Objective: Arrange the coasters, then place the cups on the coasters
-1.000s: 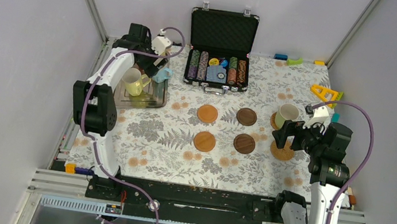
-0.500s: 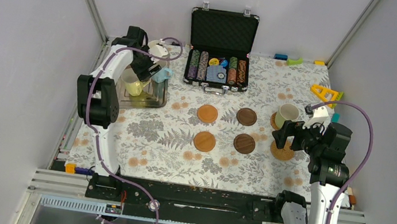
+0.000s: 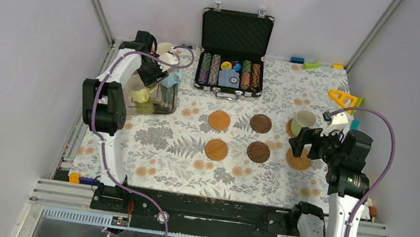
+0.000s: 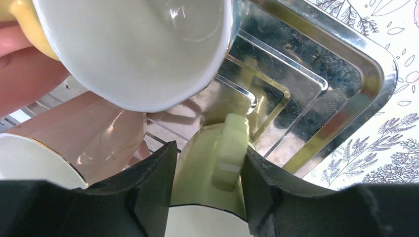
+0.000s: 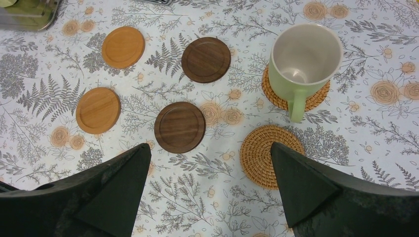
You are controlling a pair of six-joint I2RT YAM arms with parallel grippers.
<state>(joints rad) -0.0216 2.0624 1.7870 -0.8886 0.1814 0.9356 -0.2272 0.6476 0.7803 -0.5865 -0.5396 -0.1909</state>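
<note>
Two orange-brown coasters (image 3: 219,120) (image 3: 216,149) and two dark brown coasters (image 3: 261,123) (image 3: 258,152) lie in a square mid-table. A green cup (image 5: 304,59) stands on one woven coaster (image 5: 276,98). A second woven coaster (image 5: 269,155) lies bare beneath my open right gripper (image 5: 210,148), which hovers above the cloth. My left gripper (image 4: 208,148) is down in the silver tray (image 4: 346,74), its fingers pressed on the wall and handle of a pale yellow-green cup (image 4: 217,168). A pink cup (image 4: 74,133) and a white-lined cup (image 4: 133,49) crowd close beside it.
An open black case of poker chips (image 3: 233,48) stands at the back centre. A yellow triangular piece (image 3: 343,99) and small coloured blocks (image 3: 311,64) lie along the back right. A light blue cup (image 3: 171,78) sits at the tray's right side.
My left gripper has dropped into the tray and its jaws have narrowed round the yellow-green cup. The right arm has not moved.
</note>
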